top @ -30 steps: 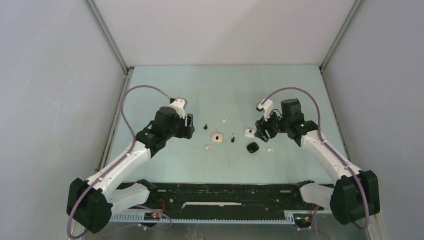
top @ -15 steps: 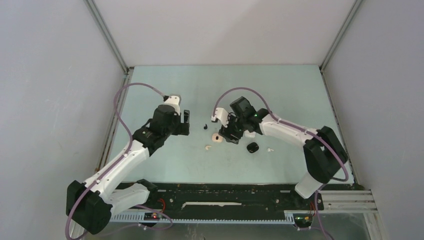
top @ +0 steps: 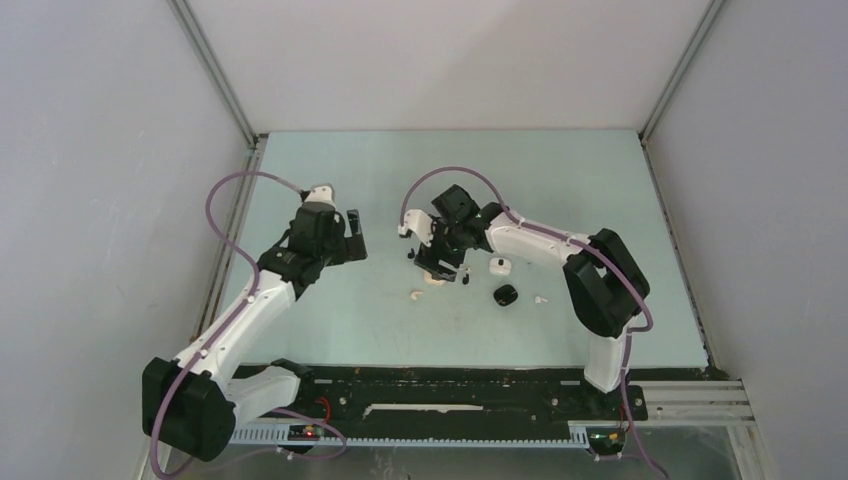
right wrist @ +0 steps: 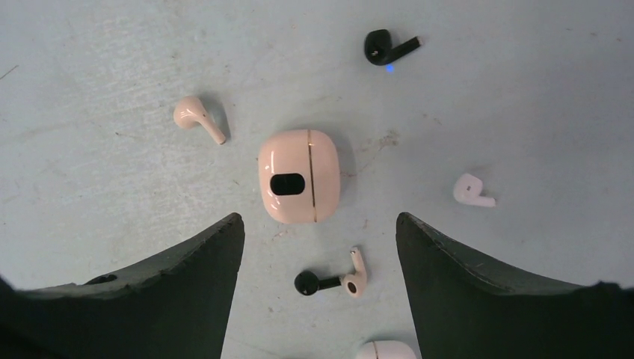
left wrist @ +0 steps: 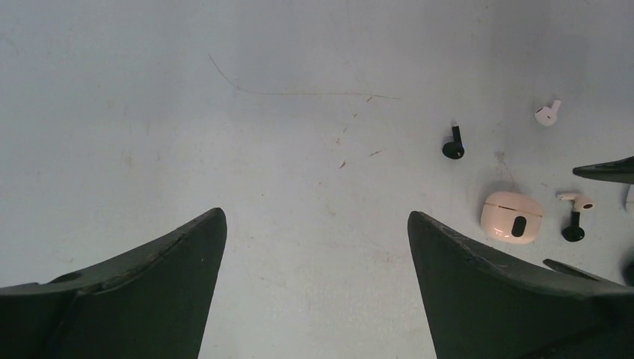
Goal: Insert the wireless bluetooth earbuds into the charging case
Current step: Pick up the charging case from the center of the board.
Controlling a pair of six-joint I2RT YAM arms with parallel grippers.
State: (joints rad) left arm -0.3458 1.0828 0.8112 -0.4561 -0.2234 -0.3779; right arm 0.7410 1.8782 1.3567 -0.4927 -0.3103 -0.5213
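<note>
**Right arm swung to table centre; both sets of jaws spread**

Within the last second the right gripper (right wrist: pixel 319 218) has been carried from the right of the pale green table (top: pixel 330 310) to its middle. It is now poised over the closed cream pebble-shaped charging case (right wrist: pixel 299 185). Its jaws have been widened and are seen apart, with nothing between them. The left gripper (left wrist: pixel 315 217) has been drawn back to the far left, its jaws likewise opened wide and empty over bare table.

No earbud has yet been seated. A cream stemmed earbud (right wrist: pixel 198 118) is seen near-left of the cream case, and a black stemmed earbud (right wrist: pixel 389 48) with a blue light far-left. A white earbud (right wrist: pixel 472 191) lies on its far side. A second black earbud (right wrist: pixel 308 282) lies end to end with a second cream earbud (right wrist: pixel 356 273) just to its right. A last white earbud (top: pixel 541 299) is left beside the glossy black case (top: pixel 505 295), near the small white case (top: pixel 498 264).

The cream case is judged the next target, its lid to be opened first.
</note>
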